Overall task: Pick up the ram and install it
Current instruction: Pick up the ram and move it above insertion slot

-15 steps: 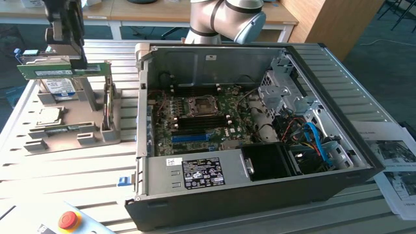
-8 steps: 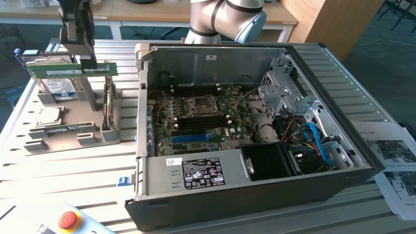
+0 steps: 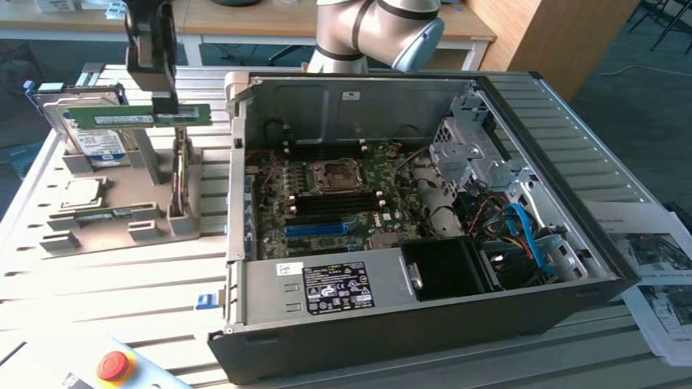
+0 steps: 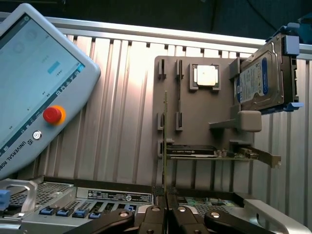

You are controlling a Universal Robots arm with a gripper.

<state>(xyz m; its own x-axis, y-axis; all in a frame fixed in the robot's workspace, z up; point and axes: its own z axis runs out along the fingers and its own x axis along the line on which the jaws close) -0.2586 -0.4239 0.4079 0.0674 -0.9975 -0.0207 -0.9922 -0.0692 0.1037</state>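
The ram (image 3: 121, 120) is a long green stick with a white label, held level in the air above the grey holder fixture (image 3: 119, 231) at the exterior view's left. My gripper (image 3: 164, 107) comes down from above and is shut on it a little off its middle. In the wrist view the ram (image 4: 165, 141) shows edge-on as a thin line running out from between my closed fingertips (image 4: 166, 202). The open computer case (image 3: 433, 324) lies to the exterior view's right, with the black memory slots (image 3: 324, 204) on its motherboard beside the processor socket (image 3: 337, 174).
The fixture also carries a hard drive (image 3: 100, 144) standing upright, a processor chip (image 3: 81, 193) and another flat board (image 4: 191, 151). A teach pendant with a red stop button (image 4: 52, 114) lies on the slatted table. Papers (image 3: 659, 275) sit at the exterior view's right.
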